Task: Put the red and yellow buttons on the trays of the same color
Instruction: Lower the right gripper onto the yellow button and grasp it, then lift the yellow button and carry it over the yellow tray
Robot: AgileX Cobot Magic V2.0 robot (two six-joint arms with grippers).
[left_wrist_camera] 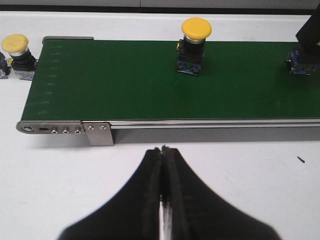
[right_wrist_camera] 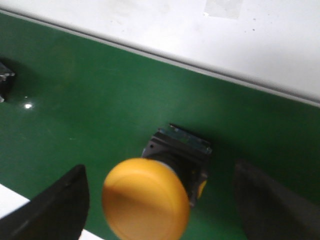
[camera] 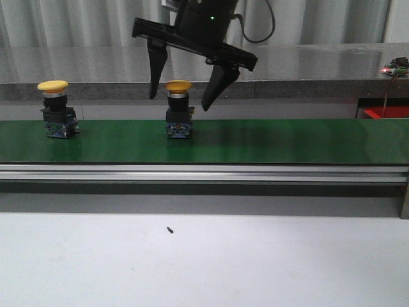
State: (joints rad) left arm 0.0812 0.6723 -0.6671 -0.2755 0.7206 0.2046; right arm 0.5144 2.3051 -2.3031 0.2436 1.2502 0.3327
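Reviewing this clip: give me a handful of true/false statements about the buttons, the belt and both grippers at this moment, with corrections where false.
1. The right gripper is open around a yellow button. True.
2. That button is already lifted off the green belt. False: its base sits on the belt.
3. The left gripper is shut and holds nothing. True.
4. A red button stands on the belt. False: both buttons on the belt, including the second yellow button, have yellow caps.
5. In the left wrist view a third yellow button sits off the belt, past its end. True.
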